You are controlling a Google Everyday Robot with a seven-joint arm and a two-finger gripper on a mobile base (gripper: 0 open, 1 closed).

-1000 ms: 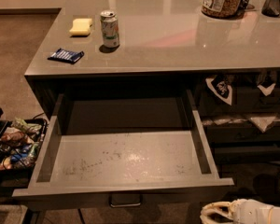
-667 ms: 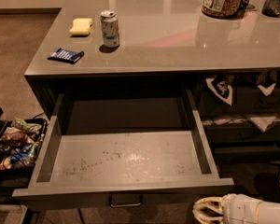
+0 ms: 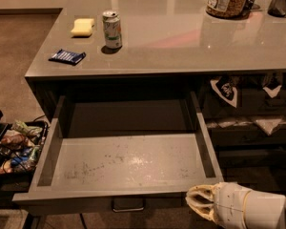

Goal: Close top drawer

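The top drawer (image 3: 128, 163) is pulled fully out from under the grey counter. Its pale, speckled inner floor is bare. A small metal pull handle (image 3: 127, 205) shows on its front at the bottom of the view. My gripper (image 3: 199, 204), pale and cream-coloured, comes in from the lower right. It sits just below the drawer's front right corner, close to the front panel.
On the countertop (image 3: 181, 37) stand a soda can (image 3: 112, 29), a yellow sponge (image 3: 83, 26), a blue packet (image 3: 67, 56) and a jar (image 3: 227, 0). Grey drawer fronts with fabric scraps (image 3: 225, 88) are at the right. A bin of snack bags (image 3: 16, 147) sits at the left.
My gripper has moved left along the bottom edge, from the lower right corner toward the drawer's front right corner. The drawer has not moved.
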